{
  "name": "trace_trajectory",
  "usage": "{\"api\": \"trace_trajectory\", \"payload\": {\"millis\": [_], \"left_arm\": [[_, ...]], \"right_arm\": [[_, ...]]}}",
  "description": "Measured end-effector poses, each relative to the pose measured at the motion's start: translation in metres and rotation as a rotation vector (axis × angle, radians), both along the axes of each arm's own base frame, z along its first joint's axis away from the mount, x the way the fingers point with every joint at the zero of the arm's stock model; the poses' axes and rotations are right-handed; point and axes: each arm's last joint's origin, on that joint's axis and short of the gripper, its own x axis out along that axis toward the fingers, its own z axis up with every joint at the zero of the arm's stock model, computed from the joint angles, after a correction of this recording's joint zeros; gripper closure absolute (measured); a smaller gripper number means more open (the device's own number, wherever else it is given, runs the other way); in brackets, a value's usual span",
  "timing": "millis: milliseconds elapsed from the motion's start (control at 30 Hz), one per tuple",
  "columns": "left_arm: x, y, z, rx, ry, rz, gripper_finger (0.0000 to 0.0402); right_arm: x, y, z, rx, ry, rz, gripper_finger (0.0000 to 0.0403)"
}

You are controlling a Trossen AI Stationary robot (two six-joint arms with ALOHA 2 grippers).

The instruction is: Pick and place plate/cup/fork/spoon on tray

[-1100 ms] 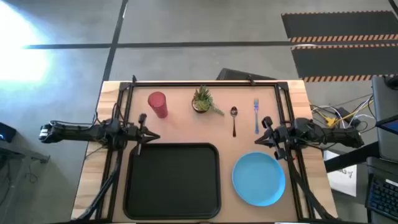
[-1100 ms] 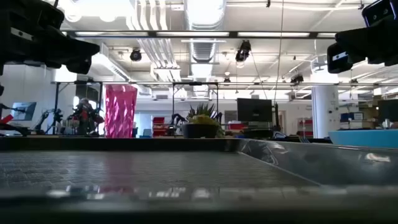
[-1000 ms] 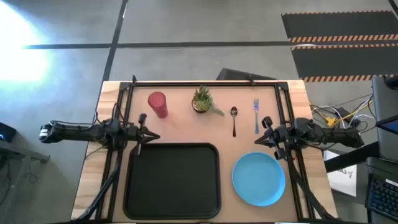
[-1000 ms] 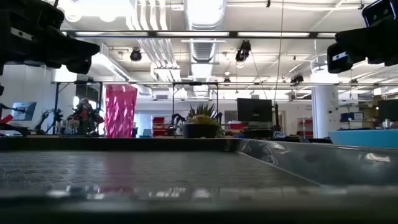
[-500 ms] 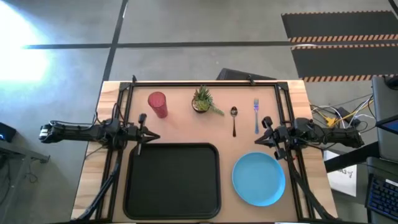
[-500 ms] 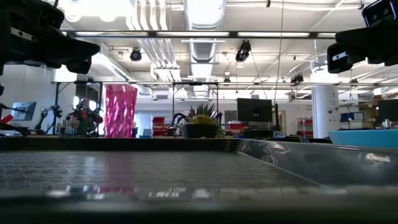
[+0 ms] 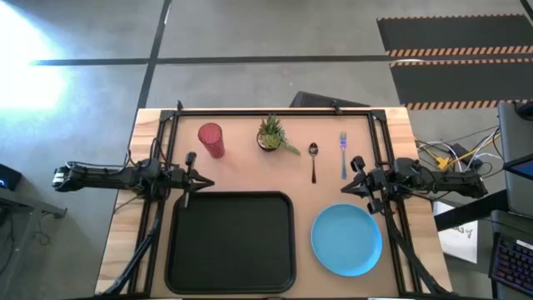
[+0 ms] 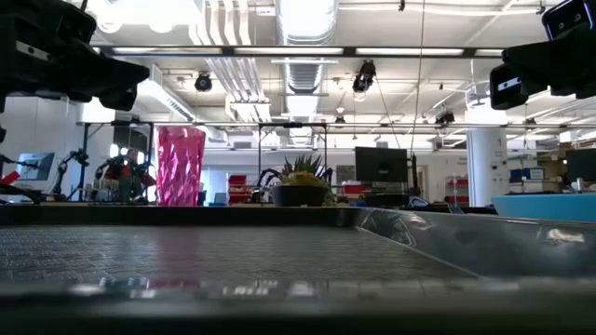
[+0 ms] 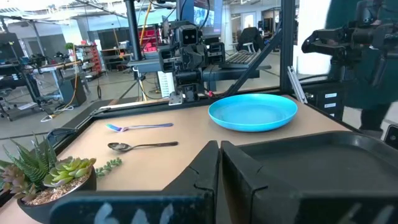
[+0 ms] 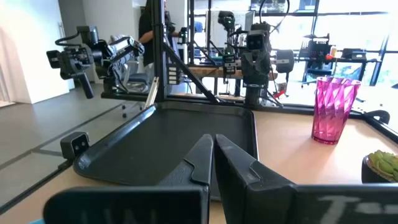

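Change since earlier frame: nothing on the surface has moved; both arms and all tableware sit where they were.

High view, tray: large black rectangular tray with raised rim lies bare at the near-left of the wooden surface.
High view, plate: round flat light-blue plate lies just right of the tray, apart from it.
High view, far row: red translucent plastic cup, small potted green plant, dark metallic spoon and blue-handled fork are spread left to right, none touching.
High view, left claw: pinched shut on nothing, hovering over the tray's far-left corner.
High view, right claw: fingers together, empty, between the fork and the plate's far edge.

Low view: cup and plant stand upright beyond the tray's rim; the plate's edge shows at right.

Left wrist view: closed fingers point over the tray toward the plate; fork and spoon lie side by side near the plant.

Right wrist view: shut fingers face the tray; the cup stands beyond it, beside the plant.
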Motion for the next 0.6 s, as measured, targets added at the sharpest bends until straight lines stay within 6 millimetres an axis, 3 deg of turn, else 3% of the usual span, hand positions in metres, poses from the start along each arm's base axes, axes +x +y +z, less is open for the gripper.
{"api": "trace_trajectory", "payload": {"millis": [600], "left_arm": [[0.0,0.0,0.0001,0.0,-0.001,0.0,0.0402]], "right_arm": [[0.0004,-0.0015,0.0001,-0.001,-0.001,-0.053,0.0394]]}}
